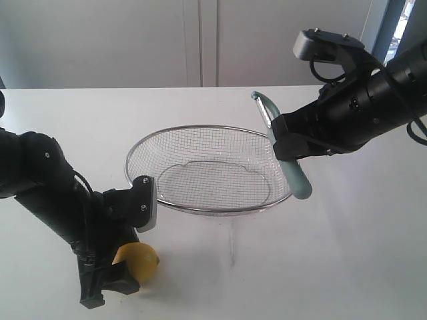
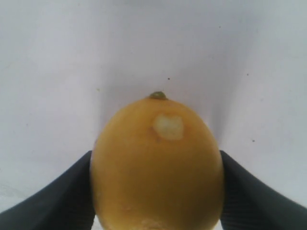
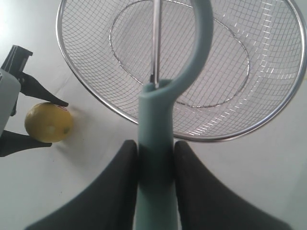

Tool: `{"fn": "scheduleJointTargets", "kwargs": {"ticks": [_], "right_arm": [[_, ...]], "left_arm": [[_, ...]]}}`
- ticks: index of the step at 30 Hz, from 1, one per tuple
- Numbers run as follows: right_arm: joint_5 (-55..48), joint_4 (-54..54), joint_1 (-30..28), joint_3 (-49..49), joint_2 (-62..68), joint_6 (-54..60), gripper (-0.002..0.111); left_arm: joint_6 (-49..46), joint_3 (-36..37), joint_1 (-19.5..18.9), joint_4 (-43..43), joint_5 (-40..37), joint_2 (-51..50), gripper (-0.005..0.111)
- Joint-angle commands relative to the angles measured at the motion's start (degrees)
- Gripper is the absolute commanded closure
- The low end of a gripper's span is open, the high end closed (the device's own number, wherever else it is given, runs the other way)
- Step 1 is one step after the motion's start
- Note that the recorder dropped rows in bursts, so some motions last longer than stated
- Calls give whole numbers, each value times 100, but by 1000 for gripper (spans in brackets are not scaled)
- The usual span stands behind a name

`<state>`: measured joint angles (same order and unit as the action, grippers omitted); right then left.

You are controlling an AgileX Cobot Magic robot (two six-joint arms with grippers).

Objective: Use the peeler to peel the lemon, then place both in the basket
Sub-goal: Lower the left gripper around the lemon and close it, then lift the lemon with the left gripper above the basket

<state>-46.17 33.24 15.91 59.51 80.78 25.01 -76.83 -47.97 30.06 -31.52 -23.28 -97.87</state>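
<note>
- The left hand (image 2: 156,160) grasps the lemon (image 1: 140,261): its two dark fingers (image 2: 62,201) press against opposite sides of the fruit.
- The lemon sits between those fingers, low on the white tabletop (image 1: 347,253), its small nub pointing away from the hand and a pale spot (image 2: 168,127) on the skin just short of the nub.
- The right hand (image 3: 156,148) is clenched on the peeler (image 1: 297,179), gripping its pale teal handle between both fingers.
- The peeler's metal-bladed head reaches out ahead of that hand, above the basket (image 1: 200,127).
- The wire basket stands on the tabletop, close ahead of the right hand and just beside the left hand; there is nothing inside it.
</note>
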Motion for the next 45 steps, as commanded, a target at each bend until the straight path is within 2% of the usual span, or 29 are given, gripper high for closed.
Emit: {"fn": "scheduleJointTargets", "kwargs": {"ticks": [1,18,23,28,36,41,45], "right_arm": [[60,34,-52,41,-8,68,108],[100,58,-52,41,-8,68,108],[80,59,-52,41,-8,68,108],[-10,59,-52,41,-8,68,108],[-76,59,-52,41,-8,68,108],[-169,59,-52,41,-8,68,108],[-169,59,-52,41,-8,68,108]], "left_arm": [[2,-5,41,-66,-164,57,107],[2,-18,41,-121,-148,1292,107],[2,-18,41,-347,-12,1549,107],[14,-18,41,-1020,218,1658,107],[15,-528,22,-1280,-395,1645,107],[-198,-738,-227,-1824,-591,1645,107],[-966,-821,-630,-2939,-1111,1645,107]]}}
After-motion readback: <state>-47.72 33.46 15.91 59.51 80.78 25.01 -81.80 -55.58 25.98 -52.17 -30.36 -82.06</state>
